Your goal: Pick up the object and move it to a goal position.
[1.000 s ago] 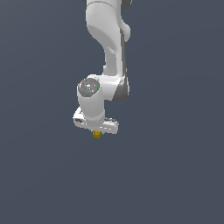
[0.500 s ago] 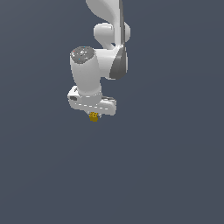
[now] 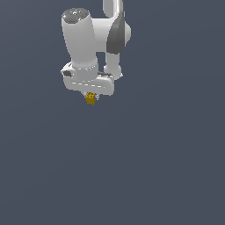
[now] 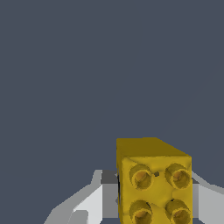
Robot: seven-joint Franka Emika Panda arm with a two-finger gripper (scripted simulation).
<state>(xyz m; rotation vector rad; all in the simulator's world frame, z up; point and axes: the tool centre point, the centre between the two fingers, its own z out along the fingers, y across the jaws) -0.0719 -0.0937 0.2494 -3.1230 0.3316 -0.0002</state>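
The wrist view's edge cuts off the block (image 4: 154, 183) and fingers (image 4: 89, 203); in the exterior view the fingers are hidden.

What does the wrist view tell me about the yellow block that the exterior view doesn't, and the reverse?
Only the wrist view shows four round studs on the mustard-yellow blocky piece, with a pale finger beside it. Only the exterior view shows the white arm above, with the white gripper hanging under it. Both show the piece held at the gripper.
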